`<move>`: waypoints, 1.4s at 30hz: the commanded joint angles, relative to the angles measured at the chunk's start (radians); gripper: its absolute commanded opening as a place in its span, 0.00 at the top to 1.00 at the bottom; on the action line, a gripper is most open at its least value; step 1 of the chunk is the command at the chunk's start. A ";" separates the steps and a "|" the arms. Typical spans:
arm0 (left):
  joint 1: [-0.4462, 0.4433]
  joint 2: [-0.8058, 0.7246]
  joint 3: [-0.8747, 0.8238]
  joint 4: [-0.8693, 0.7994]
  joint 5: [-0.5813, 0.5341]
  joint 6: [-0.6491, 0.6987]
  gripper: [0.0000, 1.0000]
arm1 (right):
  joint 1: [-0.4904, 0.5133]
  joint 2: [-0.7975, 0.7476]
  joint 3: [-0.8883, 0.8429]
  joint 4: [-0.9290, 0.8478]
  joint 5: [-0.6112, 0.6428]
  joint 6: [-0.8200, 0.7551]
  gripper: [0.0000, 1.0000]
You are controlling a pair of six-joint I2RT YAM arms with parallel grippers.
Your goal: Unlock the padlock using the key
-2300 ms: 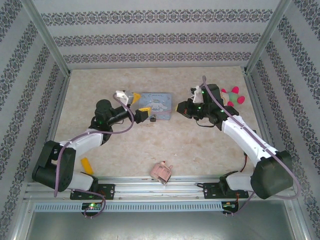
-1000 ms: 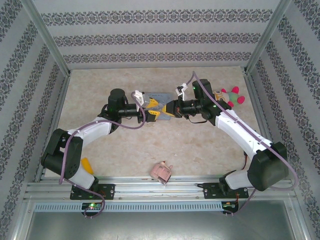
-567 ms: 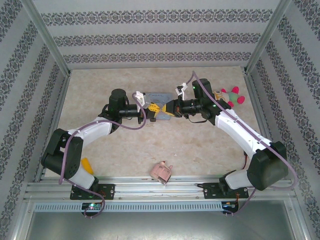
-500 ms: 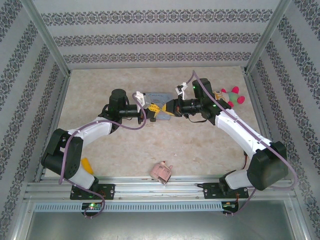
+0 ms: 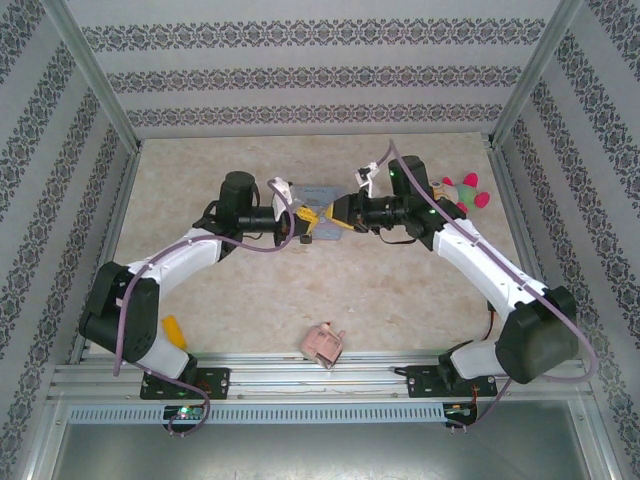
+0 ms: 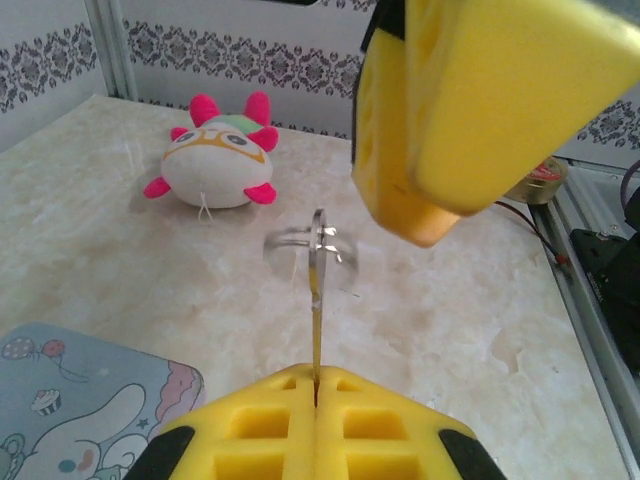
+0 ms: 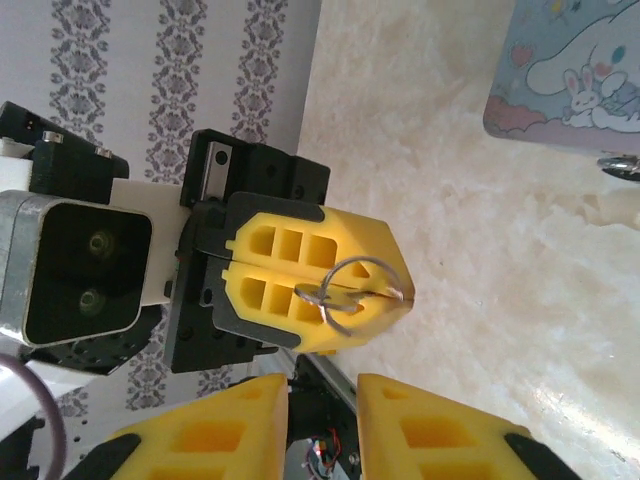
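Observation:
My left gripper (image 5: 304, 222) (image 6: 316, 378) is shut on the key (image 6: 316, 300), a thin silvery blade sticking out from between its yellow fingers. A wire ring hangs at the key's free end (image 7: 352, 288). My right gripper (image 5: 336, 217) (image 7: 322, 420) faces it tip to tip, just short of the ring. Its jaws are open and hold nothing. One of its yellow fingers (image 6: 480, 100) hangs over the key. Both grippers hover above the table in front of the blue tin. A silvery bit (image 7: 620, 164) lies beside the tin at the frame edge. I cannot tell whether it is the padlock.
The light-blue cartoon tin (image 5: 320, 193) (image 7: 580, 70) lies flat behind the grippers. A pink-and-white plush toy (image 5: 461, 190) (image 6: 213, 165) sits at the back right. A pink toy block (image 5: 323, 345) and a small yellow piece (image 5: 174, 330) lie near the front rail.
The left gripper has shut on the key. The right gripper, shut a moment ago, has opened its jaws and stands a little back from the key's ring.

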 commanded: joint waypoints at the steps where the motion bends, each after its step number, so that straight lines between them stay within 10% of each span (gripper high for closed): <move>1: -0.010 -0.044 0.079 -0.298 -0.028 0.099 1.00 | -0.007 -0.073 0.051 -0.018 0.068 -0.081 0.70; 14: -0.012 -0.106 0.241 -0.759 -0.015 0.338 1.00 | 0.103 -0.101 0.133 -0.117 0.222 -0.517 0.65; 42: -0.012 -0.185 0.189 -0.713 0.010 0.346 1.00 | 0.139 0.040 0.188 -0.129 -0.027 -0.559 0.64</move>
